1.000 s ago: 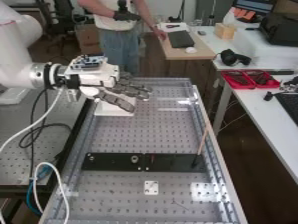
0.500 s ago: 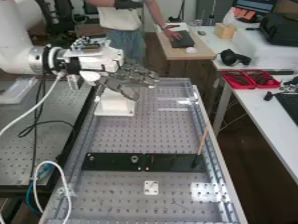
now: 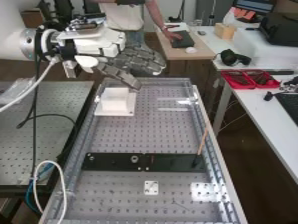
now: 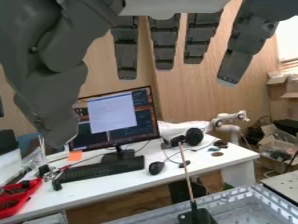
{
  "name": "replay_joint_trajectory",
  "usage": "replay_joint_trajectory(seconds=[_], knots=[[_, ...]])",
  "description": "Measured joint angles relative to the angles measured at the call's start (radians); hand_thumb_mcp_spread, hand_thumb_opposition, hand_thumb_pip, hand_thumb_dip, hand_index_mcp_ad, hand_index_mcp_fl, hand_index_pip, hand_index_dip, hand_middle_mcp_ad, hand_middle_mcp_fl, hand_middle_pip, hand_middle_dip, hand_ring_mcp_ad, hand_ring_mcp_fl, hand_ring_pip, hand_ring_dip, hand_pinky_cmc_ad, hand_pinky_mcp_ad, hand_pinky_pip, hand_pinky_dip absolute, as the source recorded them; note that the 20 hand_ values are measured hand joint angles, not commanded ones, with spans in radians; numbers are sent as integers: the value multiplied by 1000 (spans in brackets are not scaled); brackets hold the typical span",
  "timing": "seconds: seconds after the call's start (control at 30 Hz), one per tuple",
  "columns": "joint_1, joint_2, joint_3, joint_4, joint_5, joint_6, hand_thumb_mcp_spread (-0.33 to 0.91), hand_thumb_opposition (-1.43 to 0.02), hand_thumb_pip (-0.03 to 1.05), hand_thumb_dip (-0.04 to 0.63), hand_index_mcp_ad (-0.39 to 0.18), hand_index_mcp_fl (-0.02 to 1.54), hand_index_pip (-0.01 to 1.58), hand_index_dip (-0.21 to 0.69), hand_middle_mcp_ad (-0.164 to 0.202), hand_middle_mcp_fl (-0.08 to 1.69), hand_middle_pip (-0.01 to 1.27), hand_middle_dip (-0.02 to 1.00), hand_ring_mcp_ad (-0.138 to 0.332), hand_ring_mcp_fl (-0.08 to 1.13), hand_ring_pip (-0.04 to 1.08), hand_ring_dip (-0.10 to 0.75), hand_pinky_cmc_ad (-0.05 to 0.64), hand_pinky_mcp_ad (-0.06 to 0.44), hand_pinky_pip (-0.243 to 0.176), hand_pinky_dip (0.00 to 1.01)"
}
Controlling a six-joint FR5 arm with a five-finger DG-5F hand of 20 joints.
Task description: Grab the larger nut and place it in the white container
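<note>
The hand (image 3: 136, 61) is above the far end of the bench, up and slightly right of the white container (image 3: 116, 106), apart from it. Its fingers are extended and loosely relaxed, with nothing visible between them. In the wrist view the hand (image 4: 164, 44) has straight fingers, and the thumb hangs at one side. The container stands upright near the far left edge of the perforated bench; what lies inside it I cannot tell. On the black bar (image 3: 173, 162) are the smaller nut (image 3: 91, 158) and the bearing (image 3: 134, 159).
A thin upright stick (image 3: 203, 141) stands at the bar's right end. A small white plate (image 3: 151, 188) lies nearer. Raised metal rails (image 3: 214, 145) edge the bench. Red trays (image 3: 249, 79) sit on the side table; a monitor (image 4: 114, 119) and keyboard (image 4: 102, 168) are in the wrist view.
The hand has risen from around the white container and shifted slightly right, baring the container's top. The container and the parts on the bar have stayed in place.
</note>
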Motion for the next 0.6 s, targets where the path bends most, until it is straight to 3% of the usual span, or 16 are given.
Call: replay_joint_trajectory(seconds=[0.23, 0.4, 0.6], knots=[[-35, -17, 31, -33, -63, 6, 229, -761, 597, 223, -87, 7, 443, 16, 101, 23, 138, 204, 129, 7, 84, 84, 368, 293, -106, 627], [-57, -30, 58, -81, -108, 3, 223, -757, 569, 222, -87, 21, 260, 30, 101, 3, 138, 204, 133, 7, 84, 84, 368, 293, -105, 609], [-66, -30, 60, -88, -131, -1, 222, -759, 569, 206, -87, 38, 176, 63, 101, 9, 138, 204, 133, 7, 84, 84, 367, 293, -105, 572]])
